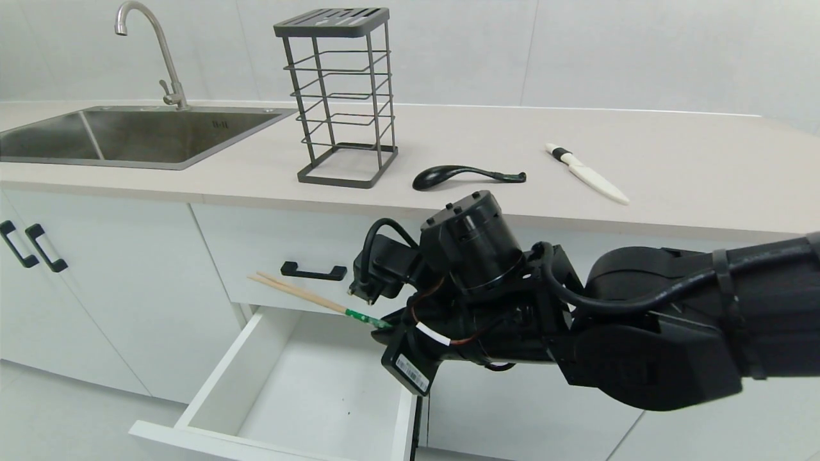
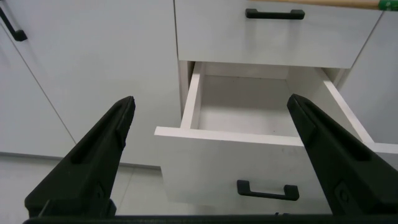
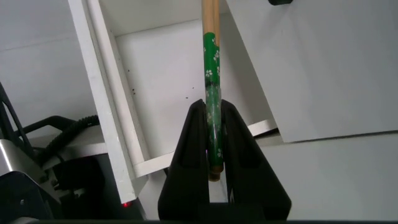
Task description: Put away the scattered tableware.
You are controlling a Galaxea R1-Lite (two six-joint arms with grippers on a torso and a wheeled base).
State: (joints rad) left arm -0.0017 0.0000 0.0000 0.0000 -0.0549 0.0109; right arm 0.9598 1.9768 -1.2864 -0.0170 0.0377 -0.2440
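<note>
My right gripper point(image 1: 384, 325) is shut on a pair of wooden chopsticks point(image 1: 298, 291) with green flowered ends, held over the open white drawer point(image 1: 211, 384) below the counter. In the right wrist view the chopsticks point(image 3: 211, 68) run out from between the closed fingers of the gripper point(image 3: 213, 107), above the drawer's inside point(image 3: 99, 81). A black spoon point(image 1: 448, 175) and a white knife point(image 1: 586, 174) with a black band lie on the counter. My left gripper point(image 2: 210, 102) is open and holds nothing, low in front of the drawer's front rim point(image 2: 230, 135).
A dark wire rack point(image 1: 343, 96) stands on the counter left of the spoon. A steel sink point(image 1: 128, 134) with a tap is at the far left. A shut drawer with a black handle point(image 1: 314, 272) sits above the open one, and cabinet doors point(image 1: 38, 246) are to the left.
</note>
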